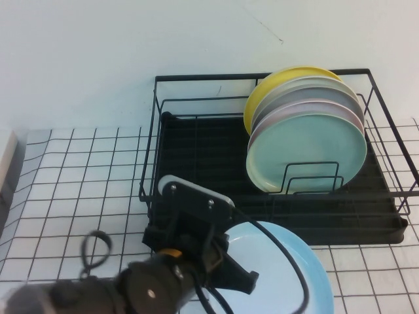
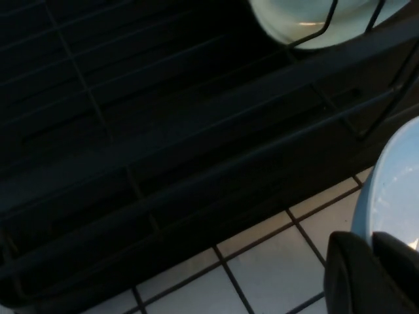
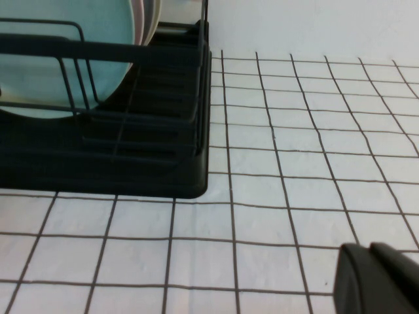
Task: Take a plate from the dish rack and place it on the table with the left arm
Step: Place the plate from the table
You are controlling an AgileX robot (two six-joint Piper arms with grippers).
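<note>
Sky-blue matte plate [image 1: 288,275], left pincer [image 1: 226,278], right pincer [image 3: 376,281]

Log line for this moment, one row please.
left gripper: holding sky-blue plate, in front of dish rack | plate: above table | right gripper: low over table

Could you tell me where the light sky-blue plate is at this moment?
In the high view, the plate is out of the dish rack, above the table just in front of it, held by the left tool. The right tool is over bare grid.

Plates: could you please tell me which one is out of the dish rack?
The sky-blue plate, held by the left end effector; the others stand in the dish rack. Right end effector is apart.
</note>
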